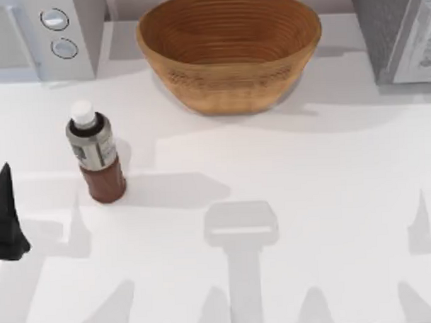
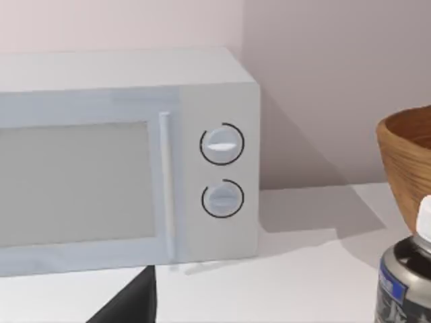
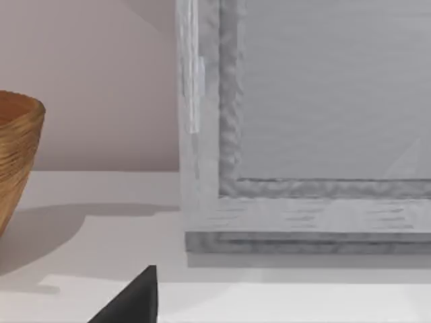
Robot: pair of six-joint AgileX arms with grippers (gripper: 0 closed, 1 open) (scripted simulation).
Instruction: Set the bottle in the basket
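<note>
The bottle (image 1: 95,153), reddish-brown with a grey label band and white cap, stands upright on the white table at the left. A dark part of my left gripper (image 1: 5,211) shows at the table's left edge, left of the bottle and a little nearer, not touching it. The left wrist view shows the same gripper (image 2: 128,303) low down, the bottle (image 2: 406,276) and the basket's rim (image 2: 407,168). The tan wicker basket (image 1: 229,51) sits at the back centre with nothing in it. A dark tip of my right gripper (image 3: 135,299) shows in the right wrist view, with the basket (image 3: 17,155) farther off.
A white microwave (image 1: 48,36) with two dials stands at the back left, also in the left wrist view (image 2: 128,161). A grey box-like appliance (image 1: 398,31) fills the back right corner, close ahead in the right wrist view (image 3: 303,134). Bare tabletop lies between bottle and basket.
</note>
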